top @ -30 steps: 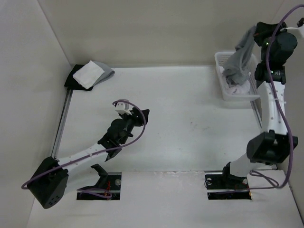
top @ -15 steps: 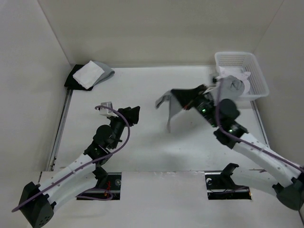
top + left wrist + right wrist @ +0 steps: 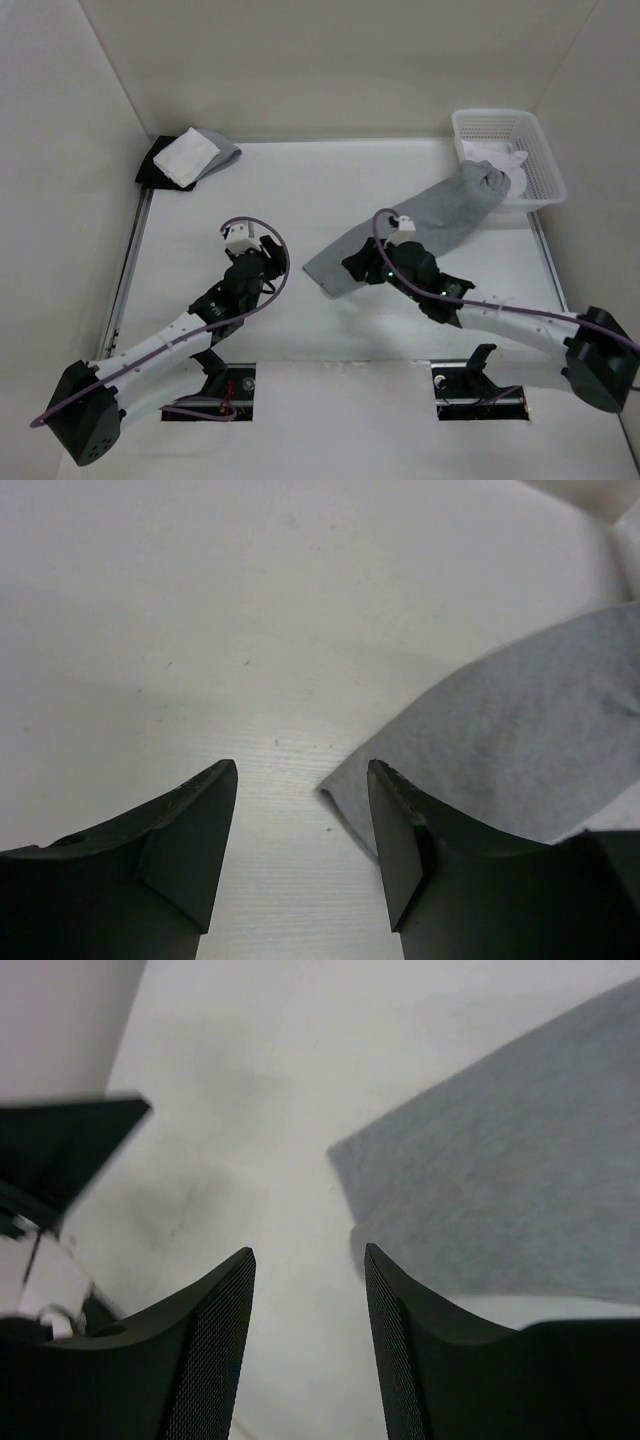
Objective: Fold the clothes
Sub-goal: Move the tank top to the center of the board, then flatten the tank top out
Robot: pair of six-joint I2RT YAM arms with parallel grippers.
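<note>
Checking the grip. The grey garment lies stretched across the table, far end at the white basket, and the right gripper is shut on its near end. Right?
No: the right gripper is open, holding nothing, as the right wrist view shows. The grey garment does lie stretched across the table, far end at the white basket.

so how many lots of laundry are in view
3: grey garment stretched across the table up to the basket; pale cloth inside it; folded stack far left corner. More may hide underneath.
</note>
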